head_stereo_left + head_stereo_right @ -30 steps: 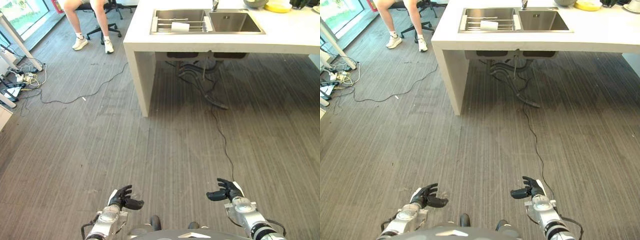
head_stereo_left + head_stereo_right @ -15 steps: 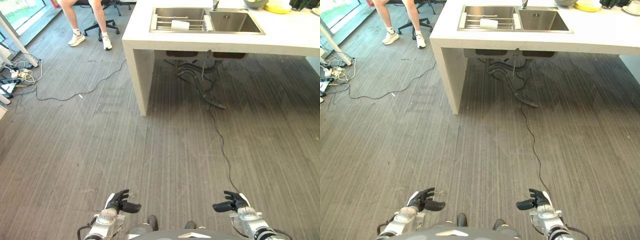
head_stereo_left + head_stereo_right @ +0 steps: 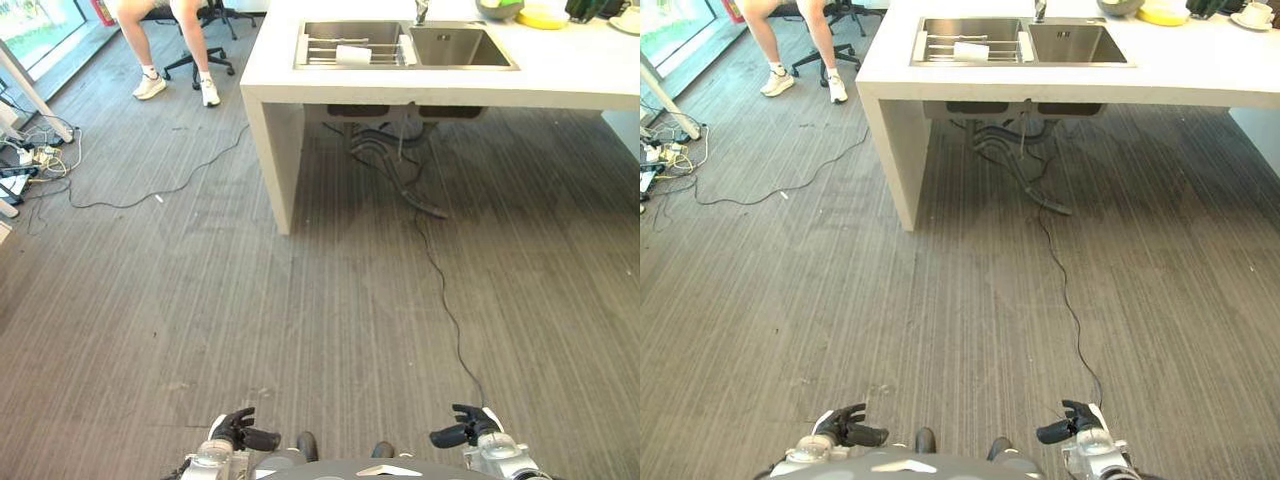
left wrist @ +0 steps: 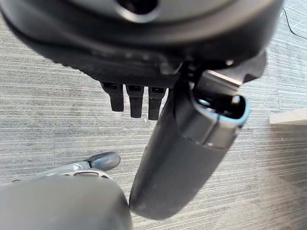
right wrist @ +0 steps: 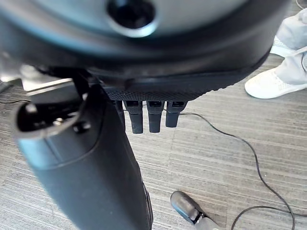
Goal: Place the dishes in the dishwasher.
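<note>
1. The floor [image 3: 200,300] is grey carpet with fine ribbed lines running away from the viewer. A thin black cable [image 3: 445,300] snakes across it toward the counter.
2. A white counter [image 3: 560,75] with thick, squared slab edges stands at the far end of the room, resting on a solid white side panel [image 3: 280,150].
3. A rectangular double sink [image 3: 405,45] of brushed steel is set into the counter top. Its left basin holds a wire rack [image 3: 335,52] of thin steel bars.
4. The dishes are well apart from the robot, all up on the counter. A small white dish [image 3: 352,54] lies on the wire rack in the left basin; its exact shape is too small to tell.
5. The right basin [image 3: 455,45] looks bare steel inside, with a tap [image 3: 421,10] standing at its back edge.
6. Further right on the counter top are a dark bowl [image 3: 497,8] and, just beside it, a flat yellow dish [image 3: 542,15].
7. The left hand [image 3: 232,434] hangs low over the carpet near the viewer, dark fingers loosely extended and thumb apart, holding nothing.
8. The right hand [image 3: 468,432] hangs at the same height on the other side, fingers likewise relaxed and empty.
9. At the far left a person's bare legs in white trainers [image 3: 150,85] rest by a black office chair [image 3: 205,25].
</note>
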You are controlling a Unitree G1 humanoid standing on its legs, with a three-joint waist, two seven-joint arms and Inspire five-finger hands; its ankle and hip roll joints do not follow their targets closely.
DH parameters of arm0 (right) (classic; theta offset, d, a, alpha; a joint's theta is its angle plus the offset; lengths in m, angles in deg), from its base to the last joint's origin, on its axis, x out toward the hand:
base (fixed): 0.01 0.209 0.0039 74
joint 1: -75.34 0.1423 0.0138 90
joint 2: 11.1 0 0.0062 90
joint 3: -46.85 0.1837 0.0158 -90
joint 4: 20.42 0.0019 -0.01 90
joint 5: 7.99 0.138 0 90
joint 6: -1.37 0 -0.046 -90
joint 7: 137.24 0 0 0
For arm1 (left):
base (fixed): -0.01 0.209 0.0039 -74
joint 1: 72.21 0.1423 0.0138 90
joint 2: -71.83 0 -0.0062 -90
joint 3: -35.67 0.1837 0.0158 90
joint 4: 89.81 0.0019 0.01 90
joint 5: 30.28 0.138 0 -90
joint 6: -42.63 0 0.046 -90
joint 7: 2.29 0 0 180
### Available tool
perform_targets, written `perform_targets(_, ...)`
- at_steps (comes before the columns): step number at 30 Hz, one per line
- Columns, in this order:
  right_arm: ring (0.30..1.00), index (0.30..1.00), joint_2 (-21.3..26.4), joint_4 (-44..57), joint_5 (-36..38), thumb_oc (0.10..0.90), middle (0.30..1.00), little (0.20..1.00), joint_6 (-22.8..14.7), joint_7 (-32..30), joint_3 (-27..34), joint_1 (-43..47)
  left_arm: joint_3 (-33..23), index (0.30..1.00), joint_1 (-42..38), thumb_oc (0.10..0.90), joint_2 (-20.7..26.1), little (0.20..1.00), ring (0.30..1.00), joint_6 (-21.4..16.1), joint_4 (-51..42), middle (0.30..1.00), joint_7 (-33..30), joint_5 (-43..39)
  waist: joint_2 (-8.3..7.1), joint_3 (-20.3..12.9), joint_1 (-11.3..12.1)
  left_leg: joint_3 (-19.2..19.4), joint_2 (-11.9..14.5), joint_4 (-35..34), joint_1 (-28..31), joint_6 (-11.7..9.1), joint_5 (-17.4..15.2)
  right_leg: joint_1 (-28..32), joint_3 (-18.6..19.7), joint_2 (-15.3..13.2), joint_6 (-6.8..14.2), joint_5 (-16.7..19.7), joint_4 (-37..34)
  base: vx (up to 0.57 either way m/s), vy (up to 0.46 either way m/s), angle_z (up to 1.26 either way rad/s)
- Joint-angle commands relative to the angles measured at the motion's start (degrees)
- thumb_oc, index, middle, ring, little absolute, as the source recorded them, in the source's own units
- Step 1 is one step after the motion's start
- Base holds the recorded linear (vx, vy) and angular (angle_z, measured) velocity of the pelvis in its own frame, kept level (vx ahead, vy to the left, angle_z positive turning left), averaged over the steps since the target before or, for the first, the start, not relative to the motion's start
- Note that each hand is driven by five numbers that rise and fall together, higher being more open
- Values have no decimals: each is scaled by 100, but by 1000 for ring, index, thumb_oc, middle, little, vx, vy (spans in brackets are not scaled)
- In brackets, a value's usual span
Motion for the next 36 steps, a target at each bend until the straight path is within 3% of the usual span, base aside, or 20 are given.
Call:
perform_targets(1, 900, 900, 63, -277, -211, 800, 900, 900, -97, -118, -70, 488, 79, 900, -330, 800, -79, 900, 900, -32, 324, 900, -88, -81, -180, -147, 52, 122, 151, 11, 43, -286, -373, -253, 207, -635, 717, 398, -83, 0, 0, 0)
perform_targets(15, 900, 900, -118, -176, 474, 800, 900, 900, 24, 113, 195, 538, 71, 900, -333, 800, -180, 900, 900, 53, 212, 900, 154, -513, -138, -140, -6, 79, -12, 11, 53, -136, -475, -413, 393, -770, 755, 333, 331, 19, 41, -3)
perform_targets(22, 900, 900, -120, 146, 672, 800, 900, 900, 25, 175, 304, 489, 46, 900, -402, 800, -67, 900, 900, 50, -334, 900, 109, -791, -78, 19, -55, 55, -139, 11, 155, 95, -577, -855, 597, -943, 796, 49, 1498, 17, 112, -12)
perform_targets(26, 900, 900, -118, 234, 680, 800, 900, 900, 45, 207, 320, 483, 90, 900, -371, 800, -35, 900, 900, 77, -734, 900, 127, -910, -62, 96, -42, 63, -199, 11, 255, 195, -633, -1052, 555, -1058, 856, 79, 2159, 31, 112, 1)
perform_targets(27, 900, 900, -121, 311, 662, 800, 900, 900, 61, 226, 295, 513, 114, 900, -349, 800, -2, 900, 900, 103, -957, 900, 139, -927, -53, 149, -36, 135, -240, 28, 402, 252, -739, -1278, 421, -1201, 951, 250, 2737, 94, 154, -11)
perform_targets(29, 900, 900, -118, 378, 678, 800, 900, 900, 93, 241, 288, 560, 113, 900, -345, 800, 40, 900, 900, 138, -1198, 900, 119, -1026, -84, 186, -28, 195, -298, 79, 533, 308, -866, -1490, 338, -1319, 1008, 591, 2957, 129, 97, -17)
perform_targets(31, 900, 900, -112, 466, 680, 800, 900, 900, 105, 247, 277, 564, 106, 900, -334, 800, 60, 900, 900, 150, -1342, 900, 109, -1071, -110, 221, -15, 189, -318, 138, 590, 328, -944, -1513, 318, -1341, 992, 614, 2863, 100, 7, -12)
perform_targets(33, 900, 900, -77, 694, 701, 800, 900, 900, 114, 225, 273, 597, 84, 900, -328, 800, 111, 900, 900, 136, -1651, 900, 76, -1170, -149, 290, -2, 113, -347, 229, 634, 333, -1046, -1645, 334, -1344, 979, 868, 2439, 125, -32, -4)
perform_targets(35, 900, 900, -26, 892, 718, 800, 900, 900, 115, 191, 288, 606, 32, 900, -345, 800, 175, 900, 900, 108, -1874, 900, 43, -1226, -143, 395, 13, -8, -286, 263, 786, 246, -1227, -1842, 367, -1432, 1133, 1161, 1904, 271, -86, -2)
perform_targets(36, 900, 900, -15, 960, 722, 800, 900, 900, 135, 191, 314, 582, -6, 900, -384, 800, 216, 900, 900, 82, -2019, 900, 40, -1251, -195, 432, 30, -44, -214, 360, 860, 121, -1334, -1939, 249, -1541, 1205, 1307, 1269, 241, -106, 8)
